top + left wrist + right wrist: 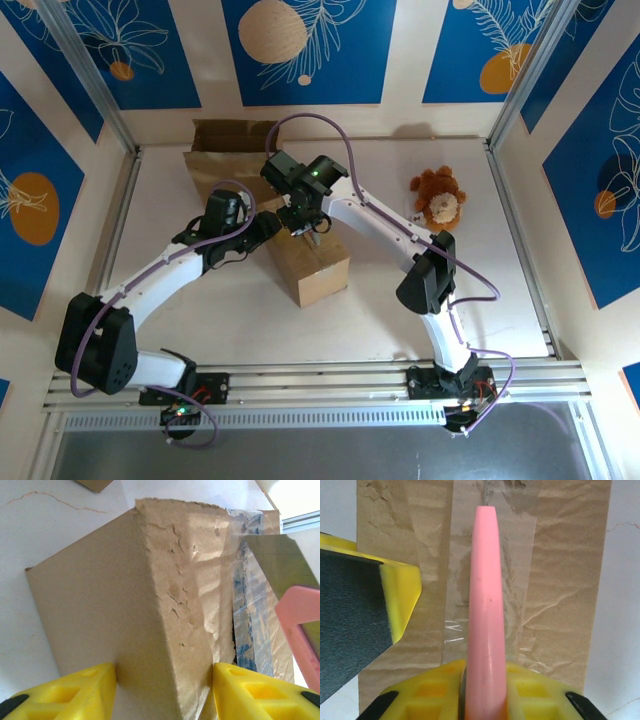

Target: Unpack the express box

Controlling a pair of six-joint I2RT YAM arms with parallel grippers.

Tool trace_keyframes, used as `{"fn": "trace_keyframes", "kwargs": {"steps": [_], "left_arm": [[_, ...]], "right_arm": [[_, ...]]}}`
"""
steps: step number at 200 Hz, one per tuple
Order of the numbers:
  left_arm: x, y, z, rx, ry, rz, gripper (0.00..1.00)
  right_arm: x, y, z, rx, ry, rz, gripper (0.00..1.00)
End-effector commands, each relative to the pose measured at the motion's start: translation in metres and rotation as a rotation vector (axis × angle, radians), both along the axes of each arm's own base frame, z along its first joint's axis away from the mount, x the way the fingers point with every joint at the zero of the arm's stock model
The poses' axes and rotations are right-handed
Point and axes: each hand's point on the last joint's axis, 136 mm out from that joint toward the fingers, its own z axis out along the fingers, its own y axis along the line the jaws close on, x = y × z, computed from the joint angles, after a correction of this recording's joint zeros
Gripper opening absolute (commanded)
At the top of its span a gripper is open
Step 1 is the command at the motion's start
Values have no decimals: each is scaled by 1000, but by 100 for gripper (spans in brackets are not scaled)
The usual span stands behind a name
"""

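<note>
We judge the box (pixel 318 268) stiff but light; the left tool (pixel 268 229) is closing on its corner at centre frame, while the right tool (pixel 308 224) grips the pink cutter (pixel 485 595) over the tape (pixel 520 555).

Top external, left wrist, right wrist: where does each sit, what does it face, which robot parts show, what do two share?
Top external: above and behind, looking down at the table; both arms.
Left wrist: on the left arm, facing the box corner; left pincer flanks it.
Right wrist: on the right arm, facing the tape; right pincer grips the pink cutter.
Wrist views share the pink cutter.
</note>
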Motion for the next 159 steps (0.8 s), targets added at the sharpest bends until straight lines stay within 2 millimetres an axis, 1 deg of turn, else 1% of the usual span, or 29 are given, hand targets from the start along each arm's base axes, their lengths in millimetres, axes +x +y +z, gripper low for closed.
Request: {"fn": "trace_keyframes", "kwargs": {"steps": [1,49,98,159], "left_arm": [[-9,2,-12,7,42,-6,52],[-10,3,-13,9,43,-5,51],[-10,3,-14,11,44,-4,51],[-10,3,-16,12,47,-2,51]], "right_arm": [[-5,-2,-7,-33,19,-14,0],[-10,-4,-16,-52,39,-23,0],[-21,-8,-24,-101,54,-30,0],[-38,-13,-23,-131,68,-40,0]]}}
